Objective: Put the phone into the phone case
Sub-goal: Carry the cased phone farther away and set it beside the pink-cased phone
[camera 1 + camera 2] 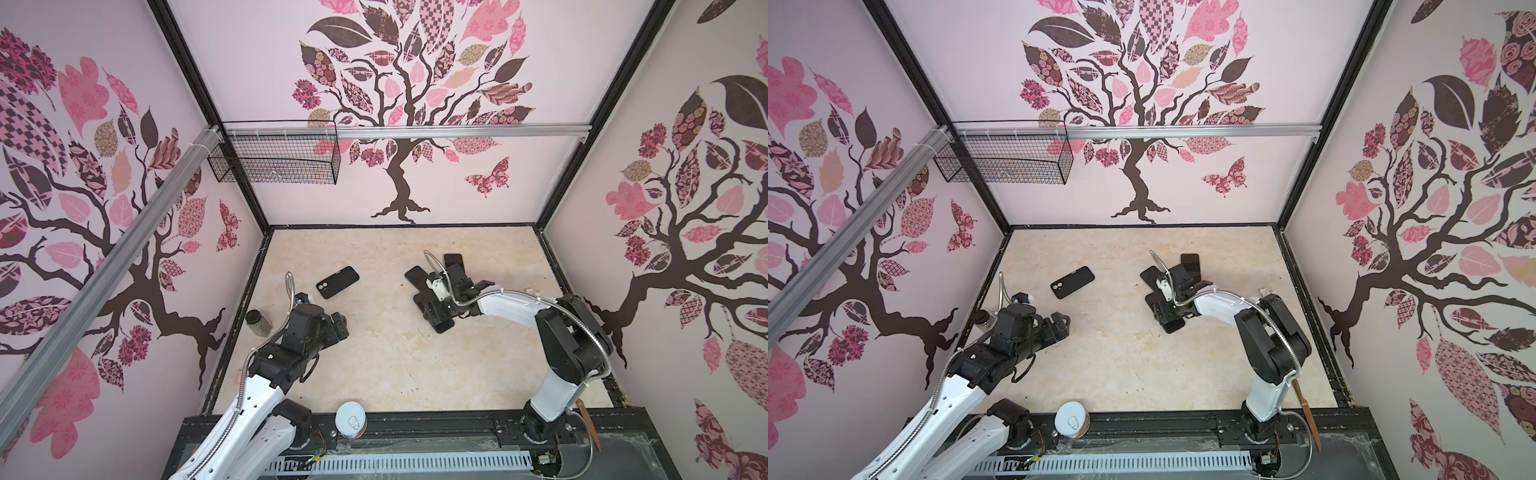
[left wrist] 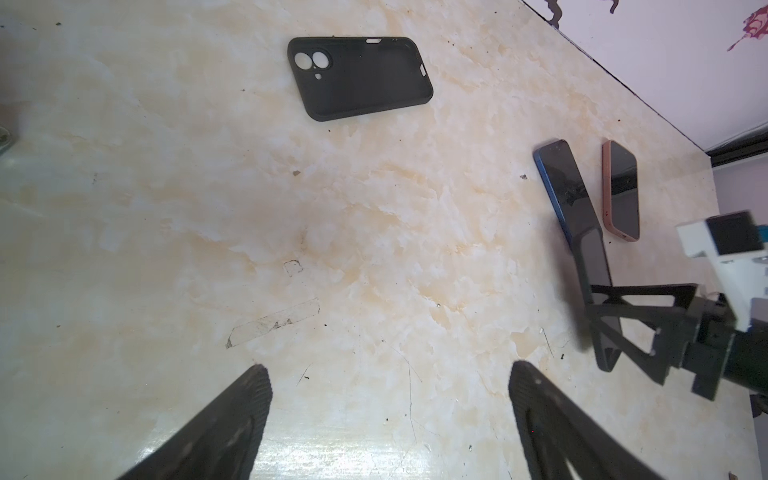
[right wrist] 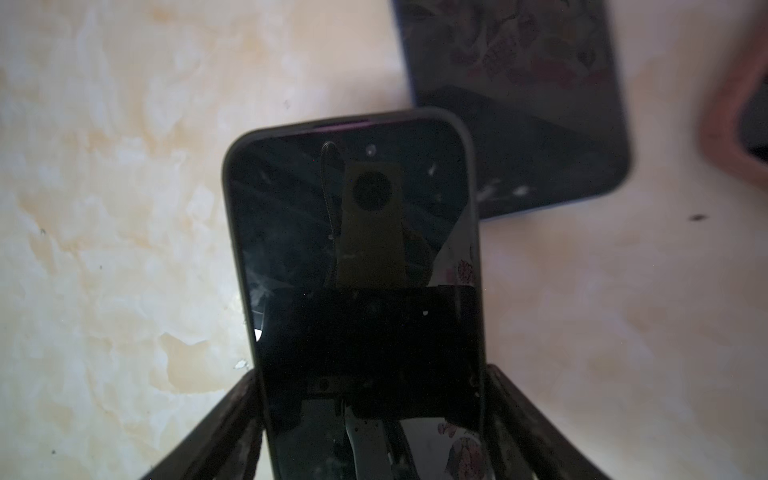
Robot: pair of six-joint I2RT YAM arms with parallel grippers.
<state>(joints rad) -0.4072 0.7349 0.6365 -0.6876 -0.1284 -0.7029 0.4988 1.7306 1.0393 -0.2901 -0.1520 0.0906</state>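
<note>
Marble counter [image 1: 374, 353], pink tree walls [image 1: 457, 187] all round. R tool [image 3: 372, 374] is clamping the phone [image 3: 353, 249] by its long edges, well apart from the phone case [image 1: 337, 282]. L tool [image 2: 390, 368] is hanging released nr the case. Phone's prob stiff, glassy, slippery; I'm reckoning edges grip best.

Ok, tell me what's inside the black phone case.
Nothing: the phone case lies empty on the table, which shows through its camera holes. No part of its inside is covered.
</note>
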